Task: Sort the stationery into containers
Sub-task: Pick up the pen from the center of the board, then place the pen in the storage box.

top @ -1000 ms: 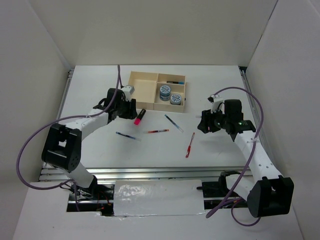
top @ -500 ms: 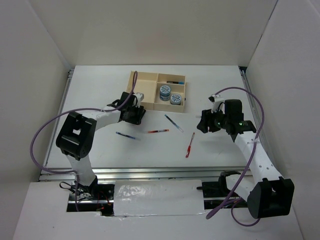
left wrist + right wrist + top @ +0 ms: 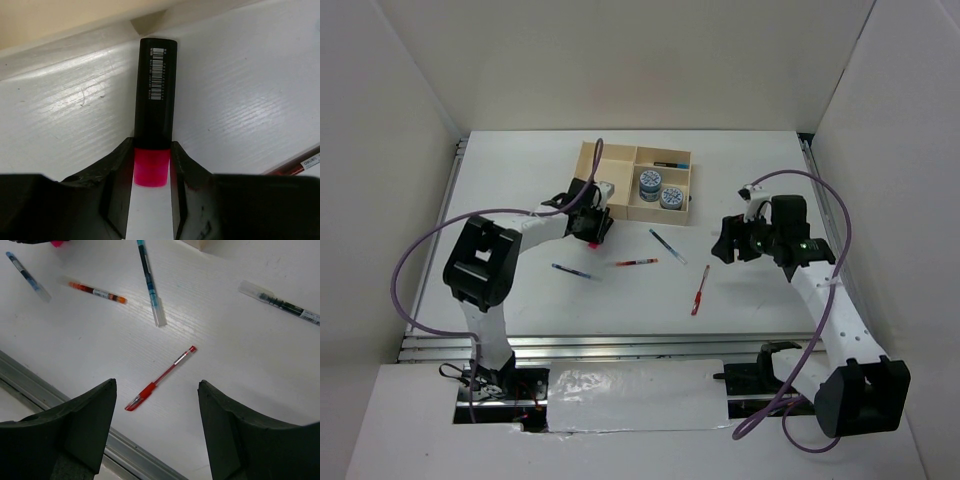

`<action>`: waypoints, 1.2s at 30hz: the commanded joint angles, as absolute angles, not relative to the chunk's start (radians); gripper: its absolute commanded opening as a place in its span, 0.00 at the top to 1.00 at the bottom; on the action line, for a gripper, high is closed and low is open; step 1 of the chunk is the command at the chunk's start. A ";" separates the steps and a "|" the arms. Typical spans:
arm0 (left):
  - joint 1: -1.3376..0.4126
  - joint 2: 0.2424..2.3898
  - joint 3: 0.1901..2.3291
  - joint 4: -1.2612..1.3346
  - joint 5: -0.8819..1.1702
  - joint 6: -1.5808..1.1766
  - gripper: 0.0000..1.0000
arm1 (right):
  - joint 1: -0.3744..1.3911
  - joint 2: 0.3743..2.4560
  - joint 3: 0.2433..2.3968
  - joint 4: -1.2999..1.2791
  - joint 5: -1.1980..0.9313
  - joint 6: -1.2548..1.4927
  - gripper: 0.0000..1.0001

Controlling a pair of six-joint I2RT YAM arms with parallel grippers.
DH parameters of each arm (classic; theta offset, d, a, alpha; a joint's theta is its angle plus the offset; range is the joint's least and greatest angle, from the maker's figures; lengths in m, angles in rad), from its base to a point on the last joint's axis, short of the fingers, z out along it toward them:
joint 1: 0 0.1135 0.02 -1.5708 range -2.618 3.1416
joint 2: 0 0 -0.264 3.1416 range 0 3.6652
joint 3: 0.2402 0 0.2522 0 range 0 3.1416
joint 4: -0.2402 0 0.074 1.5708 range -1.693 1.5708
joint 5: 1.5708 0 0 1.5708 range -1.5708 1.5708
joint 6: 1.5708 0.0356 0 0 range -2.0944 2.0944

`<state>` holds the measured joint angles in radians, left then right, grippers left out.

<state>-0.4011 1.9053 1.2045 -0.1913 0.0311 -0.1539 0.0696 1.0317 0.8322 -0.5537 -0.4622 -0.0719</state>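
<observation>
A black highlighter (image 3: 155, 90) with a pink end lies on the white table just in front of the beige tray's wall (image 3: 60, 20). My left gripper (image 3: 151, 167) is shut on its pink end, one finger touching each side. In the top view the left gripper (image 3: 593, 229) sits beside the tray's large section (image 3: 610, 180). Two round tins (image 3: 660, 190) sit in one small compartment, a pen (image 3: 670, 164) in the other. My right gripper (image 3: 157, 425) is open and empty, held above a red pen (image 3: 161, 378).
Loose on the table are a blue pen (image 3: 576, 271), an orange-red pen (image 3: 636, 262), a teal pen (image 3: 667, 243) and the red pen (image 3: 700, 290). A black pen with a clear cap (image 3: 280, 302) lies near the right gripper. A metal rail (image 3: 620, 345) runs along the near edge.
My left arm came down to the highlighter, its fingers now closed on the pink end. The right arm has barely moved.
</observation>
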 commanded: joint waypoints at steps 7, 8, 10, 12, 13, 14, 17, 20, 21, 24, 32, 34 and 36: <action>-0.413 1.579 1.034 -0.086 0.219 -0.199 0.91 | 0.072 0.908 0.916 -0.514 -0.591 0.053 0.26; -0.416 1.542 1.029 -0.074 0.219 -0.225 0.91 | 0.074 0.888 0.923 -0.471 -0.601 0.087 0.26; -0.434 1.448 1.042 -0.072 0.195 -0.251 0.94 | 0.086 0.890 0.956 -0.416 -0.617 0.219 0.26; -0.456 1.398 1.081 -0.087 0.170 -0.271 0.96 | 0.127 0.936 1.012 -0.365 -0.614 0.365 0.27; -0.462 1.385 1.095 -0.121 0.144 -0.293 0.97 | 0.149 0.959 1.040 -0.348 -0.595 0.402 0.27; -0.466 1.376 1.110 -0.133 0.135 -0.307 0.97 | 0.172 1.007 1.093 -0.341 -0.585 0.470 0.28; -0.482 1.333 1.150 -0.146 0.135 -0.363 0.99 | 0.279 1.084 1.169 -0.270 -0.508 0.561 0.29; -0.502 1.301 1.187 -0.160 0.140 -0.405 0.99 | 0.371 1.158 1.224 -0.210 -0.425 0.597 0.29; -0.505 1.296 1.198 -0.164 0.141 -0.414 0.99 | 0.400 1.178 1.239 -0.204 -0.414 0.606 0.29; -0.517 1.287 1.218 -0.173 0.156 -0.454 0.99 | 0.440 1.252 1.282 -0.189 -0.396 0.640 0.28; -0.543 1.284 1.250 -0.181 0.183 -0.497 0.99 | 0.514 1.410 1.393 -0.201 -0.330 0.655 0.28; -0.548 1.285 1.258 -0.184 0.189 -0.492 0.99 | 0.517 1.443 1.416 -0.195 -0.339 0.670 0.30; -0.549 1.285 1.264 -0.184 0.187 -0.491 0.99 | 0.528 1.468 1.437 -0.186 -0.348 0.670 0.32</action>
